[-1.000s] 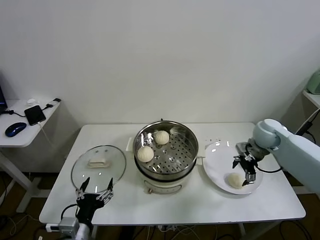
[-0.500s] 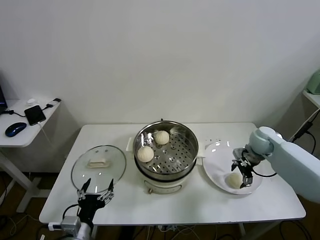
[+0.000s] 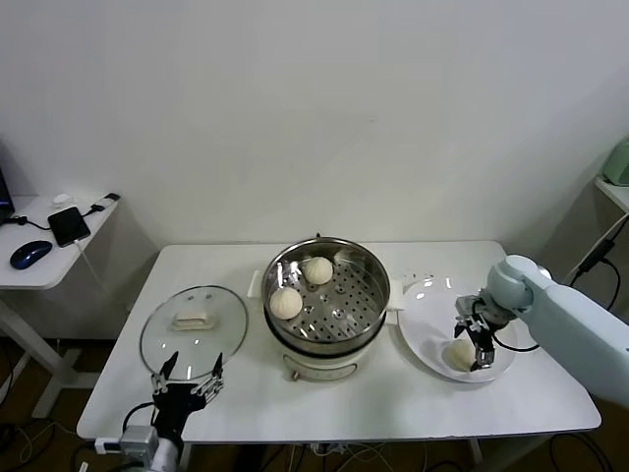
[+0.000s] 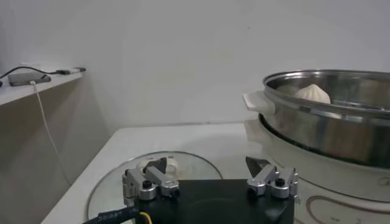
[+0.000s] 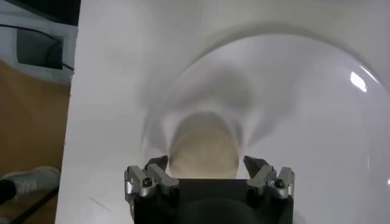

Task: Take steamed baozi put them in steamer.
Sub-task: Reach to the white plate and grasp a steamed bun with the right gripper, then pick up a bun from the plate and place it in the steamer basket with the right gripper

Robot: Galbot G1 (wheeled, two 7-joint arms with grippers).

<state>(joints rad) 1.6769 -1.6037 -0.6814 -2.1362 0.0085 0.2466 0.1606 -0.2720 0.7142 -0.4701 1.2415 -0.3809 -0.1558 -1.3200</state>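
The right gripper (image 3: 470, 346) is straddling, fingers spread, the last cream-white domed baozi (image 3: 459, 355) on the flat white plate (image 3: 425, 317); closing off-centre risks squashing it sideways

The white table (image 3: 246, 408) carries a glass lid (image 3: 194, 326) at its left, the steamer (image 3: 325, 305) in the middle, and a white plate (image 3: 425, 329) at right.

Steamer (image 3: 326, 295) sitting mid-table (image 3: 491, 408), two baozi (image 3: 286, 303) lying in it at left and rear. Glass lid (image 3: 194, 327) lying left of it, plate (image 3: 425, 324) right of it, one baozi (image 3: 459, 355) sitting on plate under the right gripper (image 3: 474, 337).
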